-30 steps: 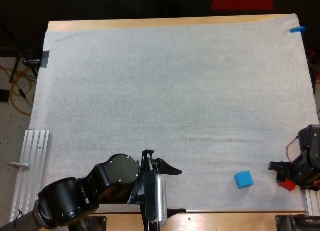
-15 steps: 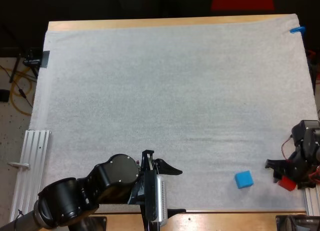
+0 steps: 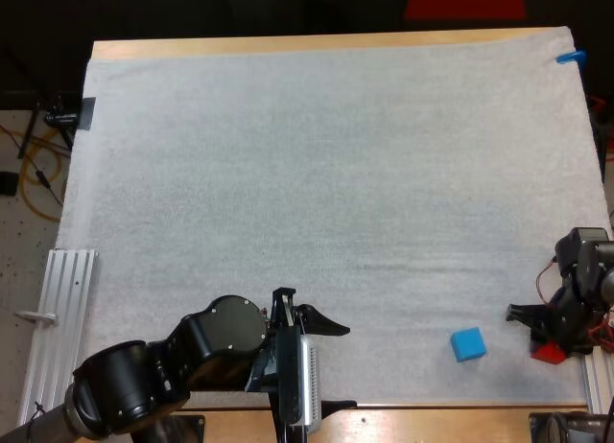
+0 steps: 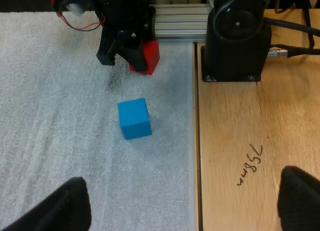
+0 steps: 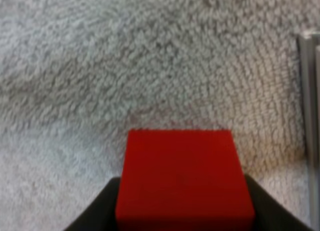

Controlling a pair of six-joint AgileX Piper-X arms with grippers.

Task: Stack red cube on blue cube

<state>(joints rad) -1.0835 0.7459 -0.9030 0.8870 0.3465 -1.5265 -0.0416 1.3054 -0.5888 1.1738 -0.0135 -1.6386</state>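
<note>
Overhead, the blue cube (image 3: 468,344) sits on the white mat (image 3: 326,174) close to its near edge and toward the right, turned a little askew to that edge. Its sides are equal, so it has no long axis. Just beside it, further right, my right gripper (image 3: 539,336) pinches the red cube (image 3: 549,353) by the mat's right border. My left gripper (image 3: 329,364) is at the near edge, well apart from both cubes, its pincer spread.

From the left wrist, the spread fingertips (image 4: 60,208) frame the blue cube, smooth and sharp-cornered on fuzzy pile, beside the bare wooden table (image 4: 240,141). Past it, the red cube is in the right gripper, near a ribbed metal rail (image 4: 175,13).

From the right wrist, black fingers (image 5: 100,211) press the red cube from both sides, its matte face square to them, over looped pile.
</note>
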